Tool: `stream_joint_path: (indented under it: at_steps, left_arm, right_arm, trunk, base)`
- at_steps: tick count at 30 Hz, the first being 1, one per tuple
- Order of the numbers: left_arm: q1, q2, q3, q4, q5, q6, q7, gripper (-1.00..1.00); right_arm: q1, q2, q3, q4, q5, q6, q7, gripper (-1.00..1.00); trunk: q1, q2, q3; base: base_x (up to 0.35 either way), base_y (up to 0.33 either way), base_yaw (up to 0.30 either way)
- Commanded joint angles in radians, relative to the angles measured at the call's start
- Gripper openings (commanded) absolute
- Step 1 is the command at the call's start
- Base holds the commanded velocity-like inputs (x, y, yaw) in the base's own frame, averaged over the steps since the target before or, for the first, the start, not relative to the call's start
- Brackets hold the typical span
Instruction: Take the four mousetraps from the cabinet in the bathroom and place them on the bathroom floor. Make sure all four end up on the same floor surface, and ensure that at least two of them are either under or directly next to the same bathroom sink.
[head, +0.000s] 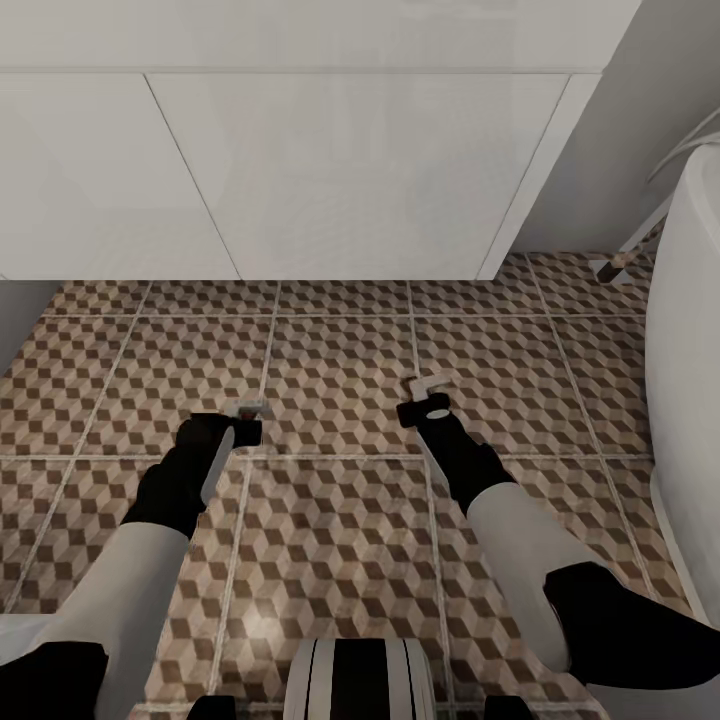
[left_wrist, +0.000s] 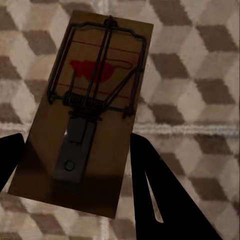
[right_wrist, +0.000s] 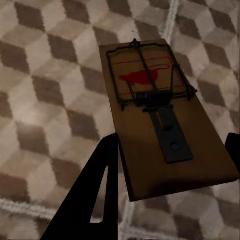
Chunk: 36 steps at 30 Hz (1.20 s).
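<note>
Two mousetraps are held above the bathroom floor (head: 340, 370), whose tiles carry a brown and beige cube pattern. My left gripper (head: 248, 415) is shut on one mousetrap (head: 246, 407); the left wrist view shows this tan board (left_wrist: 85, 110) with dark wire and a red spot clamped between the black fingers (left_wrist: 155, 195). My right gripper (head: 425, 398) is shut on the other mousetrap (head: 432, 383), which also appears between the fingers (right_wrist: 100, 190) as a tan board (right_wrist: 160, 120). The sink (head: 350, 170) shows its wide plain white front just ahead of both grippers. The cabinet is out of view.
A white bathtub (head: 690, 350) curves along the right edge, with a grey wall (head: 640, 110) behind it. A slim pale leg (head: 612, 265) touches the floor beside the sink's right corner. My own base (head: 360, 680) sits at the bottom.
</note>
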Motion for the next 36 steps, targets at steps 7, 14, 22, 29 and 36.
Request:
stream_joint_path:
  at_steps: [7,14,22,29,36]
  left_arm:
    - [-0.003,0.053,0.003,-0.106,0.003,-0.061,-0.042,-1.0]
    - [-0.004,0.077,0.019,-0.036,0.001,-0.4,-0.046,-1.0]
    - [-0.003,0.078,0.02,-0.033,-0.001,-0.413,-0.043,-1.0]
    - [-0.001,0.078,0.02,-0.045,-0.001,-0.41,-0.043,-1.0]
    - [0.003,0.079,0.02,-0.073,-0.003,-0.409,-0.042,-1.0]
  right_arm:
    - [-0.009,0.0,0.001,0.017,-0.002,-0.034,0.047,-1.0]
    - [-0.009,0.0,0.003,0.055,0.0,-0.065,0.06,-1.0]
    - [-0.009,0.0,0.004,0.054,0.003,-0.132,0.06,-1.0]
    - [-0.007,0.0,0.005,0.053,0.003,-0.203,0.058,-1.0]
    - [-0.007,0.0,0.005,0.056,0.002,-0.208,0.115,-1.0]
  trunk:
    - [0.0,0.0,0.0]
    - [0.0,0.0,0.0]
    - [0.0,0.0,0.0]
    - [0.001,0.0,-0.008]
    - [0.004,-0.002,-0.036]
  base:
    - [0.0,0.0,0.0]
    - [0.0,0.0,0.0]
    - [0.0,0.0,0.0]
    - [0.0,0.0,0.0]
    - [0.0,0.0,0.0]
